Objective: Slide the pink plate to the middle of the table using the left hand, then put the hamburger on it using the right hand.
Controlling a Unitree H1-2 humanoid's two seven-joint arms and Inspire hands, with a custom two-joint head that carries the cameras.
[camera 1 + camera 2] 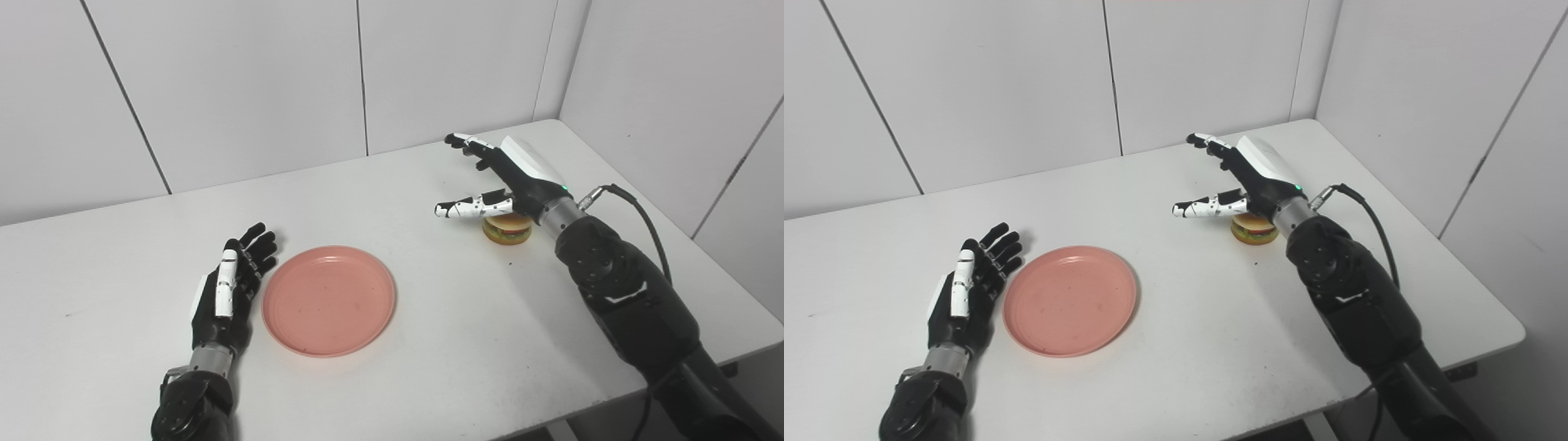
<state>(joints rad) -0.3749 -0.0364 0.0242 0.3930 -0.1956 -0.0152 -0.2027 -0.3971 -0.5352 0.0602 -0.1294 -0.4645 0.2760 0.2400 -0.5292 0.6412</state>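
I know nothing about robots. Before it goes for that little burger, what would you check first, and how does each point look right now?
1. Pink plate empty and flat on the table: ok.
2. Plate near the middle: ok, roughly.
3. Left hand open, beside the plate, whether touching its rim: cannot tell.
4. Right hand open above the hamburger: ok.
5. Hamburger grasped: not ok, fingers spread.
6. Path from hamburger to plate free: ok.

Black-and-white hands [229,288], black cabled arms [631,294]
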